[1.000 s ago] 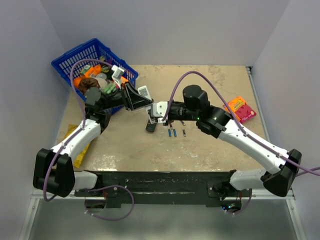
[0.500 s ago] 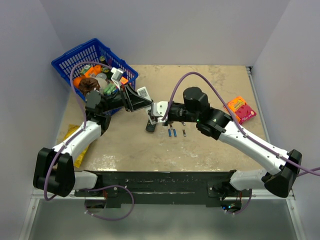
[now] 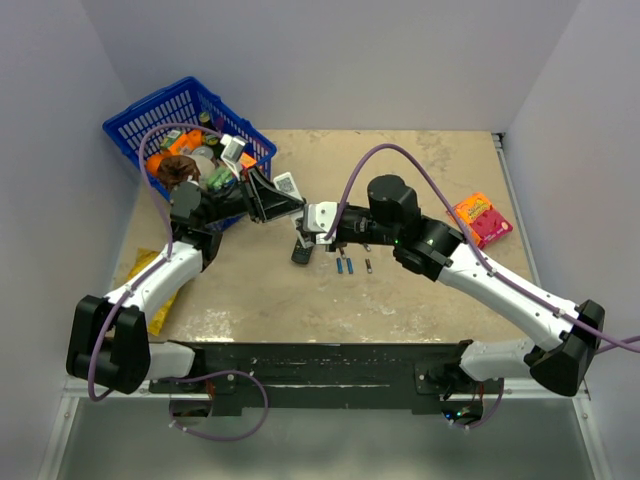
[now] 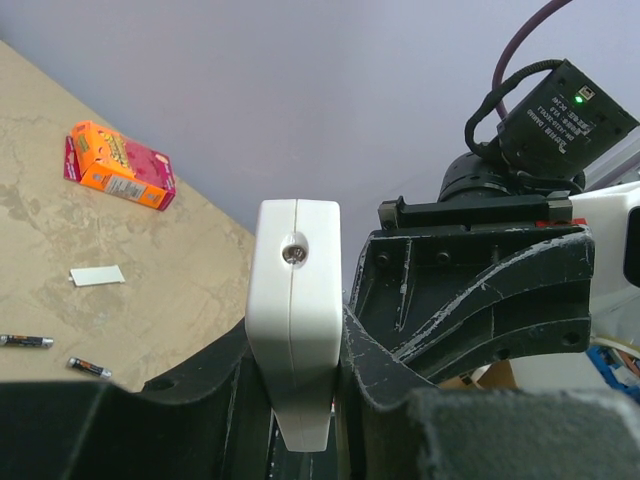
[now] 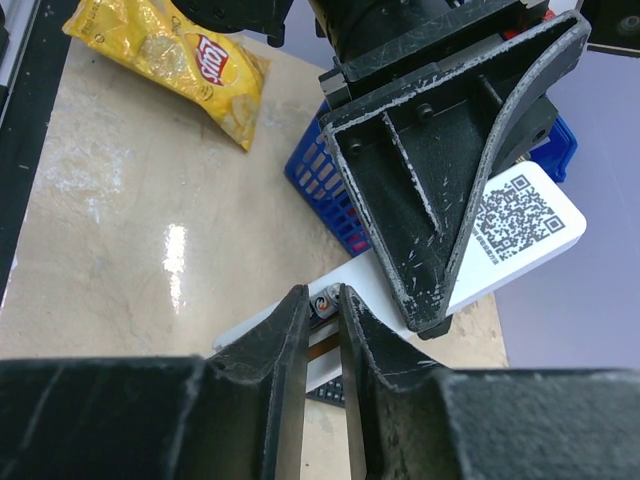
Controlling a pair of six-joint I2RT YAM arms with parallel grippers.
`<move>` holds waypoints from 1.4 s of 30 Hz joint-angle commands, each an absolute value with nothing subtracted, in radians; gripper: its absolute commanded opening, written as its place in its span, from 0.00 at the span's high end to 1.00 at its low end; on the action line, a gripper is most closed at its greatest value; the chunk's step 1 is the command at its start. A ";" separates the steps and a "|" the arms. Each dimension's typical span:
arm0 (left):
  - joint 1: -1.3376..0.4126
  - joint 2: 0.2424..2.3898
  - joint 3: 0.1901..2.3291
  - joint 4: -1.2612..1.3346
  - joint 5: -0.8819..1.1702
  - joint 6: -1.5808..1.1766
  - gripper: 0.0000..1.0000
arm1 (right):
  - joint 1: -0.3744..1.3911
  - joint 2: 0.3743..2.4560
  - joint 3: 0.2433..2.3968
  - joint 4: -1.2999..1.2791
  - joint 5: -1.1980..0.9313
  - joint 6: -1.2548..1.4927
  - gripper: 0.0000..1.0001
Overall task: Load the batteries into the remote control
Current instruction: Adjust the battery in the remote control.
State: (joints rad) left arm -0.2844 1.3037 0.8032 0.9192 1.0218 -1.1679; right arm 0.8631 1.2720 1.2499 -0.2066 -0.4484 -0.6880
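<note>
Left gripper (image 3: 296, 205) with remote control (image 3: 288, 184), holding still.

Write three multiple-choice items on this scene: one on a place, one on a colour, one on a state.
1. Where does the yellow chip bag lie?
A) in the basket
B) on the table
C) in the right gripper

2. What colour is the basket?
A) blue
B) red
C) green

3. What is the state of the white remote?
A) lying loose on the table
B) dropped in the basket
C) clamped in the left gripper

Key: 1 B, the bag rests flat on the tabletop; 2 A, its mesh walls are blue; 3 C, the fingers press on both its sides.
</note>
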 commanded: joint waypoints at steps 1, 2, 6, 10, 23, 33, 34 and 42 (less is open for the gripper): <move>-0.293 1.295 0.810 1.006 1.026 -1.200 1.00 | 0.859 1.264 1.255 -0.229 -0.377 -0.683 0.76; -0.293 1.296 0.810 1.005 1.028 -1.195 1.00 | 0.859 1.264 1.259 -0.226 -0.374 -0.681 0.71; -0.293 1.302 0.805 1.000 1.031 -1.184 1.00 | 0.859 1.269 1.276 -0.207 -0.373 -0.678 0.66; -0.293 1.304 0.802 0.999 1.034 -1.183 1.00 | 0.857 1.269 1.290 -0.196 -0.376 -0.676 0.64; -0.293 1.307 0.810 0.994 1.048 -1.178 1.00 | 0.859 1.270 1.304 -0.195 -0.374 -0.687 0.60; -0.293 1.302 0.819 0.991 1.058 -1.174 1.00 | 0.859 1.295 1.335 -0.233 -0.387 -0.715 0.69; -0.293 1.302 0.821 0.989 1.060 -1.173 1.00 | 0.859 1.298 1.336 -0.236 -0.387 -0.716 0.70; -0.293 1.299 0.839 0.985 1.058 -1.173 1.00 | 0.859 1.313 1.339 -0.282 -0.388 -0.733 0.82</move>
